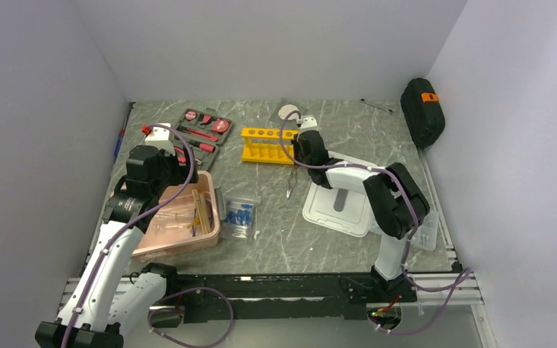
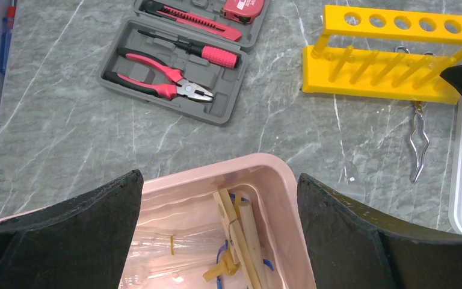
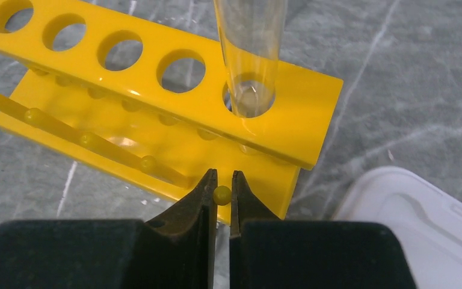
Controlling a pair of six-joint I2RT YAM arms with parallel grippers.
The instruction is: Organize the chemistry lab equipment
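Bench tally
One yellow rack with six holes, several glass tubes, one pink bin, one tool kit, one bag of tubes.

No legible text or labels anywhere.

The test-tube rack is bright yellow all over, pegs included. The worktop is grey-green, marbled with thin white veins. The tub is pale pink and the wooden clamps are tan. The tool kit has a grey case and red-and-black handles. The bagged tubes have blue caps. The lid is white.
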